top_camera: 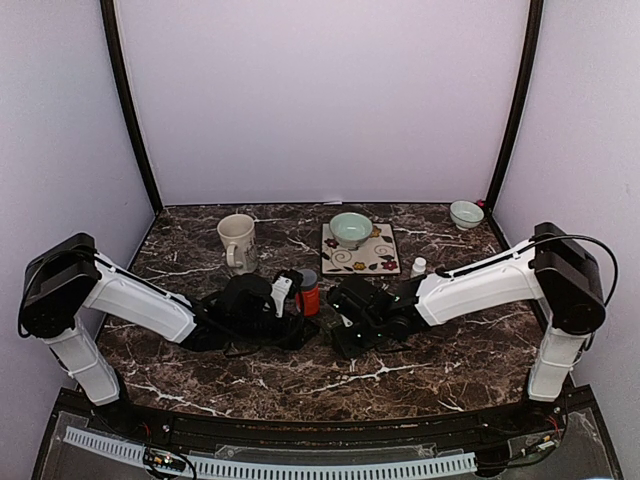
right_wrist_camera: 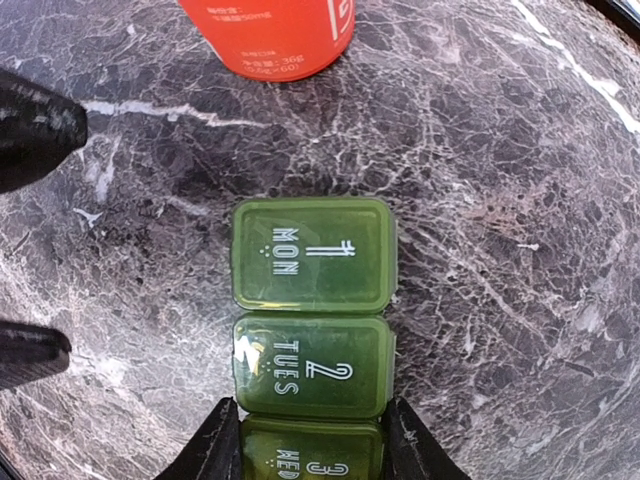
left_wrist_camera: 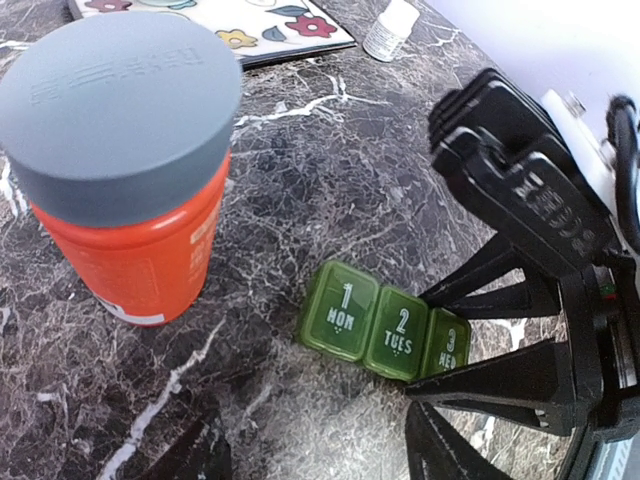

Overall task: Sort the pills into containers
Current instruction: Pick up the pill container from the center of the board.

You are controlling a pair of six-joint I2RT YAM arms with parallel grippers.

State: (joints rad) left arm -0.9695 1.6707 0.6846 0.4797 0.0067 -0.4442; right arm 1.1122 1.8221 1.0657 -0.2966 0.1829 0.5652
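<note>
A dark marble table (top_camera: 450, 350) was shown whole only from above, with the left arm (top_camera: 140, 300) and right arm (top_camera: 480, 285) stretched inward to an orange bottle (left_wrist_camera: 130, 200) with a grey lid. Behind that bottle a flowered tile (top_camera: 385, 262) bearing a pale green bowl (top_camera: 350, 228) was seen, and behind and to its left a beige mug (top_camera: 237, 242).

The green pill-box strip (right_wrist_camera: 310, 255) was revealed only by the wrist views. It lay near the bottle, apart from it, with its lids marked MON, TUES and WED shut.

The right gripper (right_wrist_camera: 312, 440) was closed against both sides of the WED compartment. The left gripper (right_wrist_camera: 75, 238) was shown in the right wrist view with its fingers spread and nothing between them. A small white bottle (left_wrist_camera: 390, 28) stood behind and right of the orange bottle.
</note>
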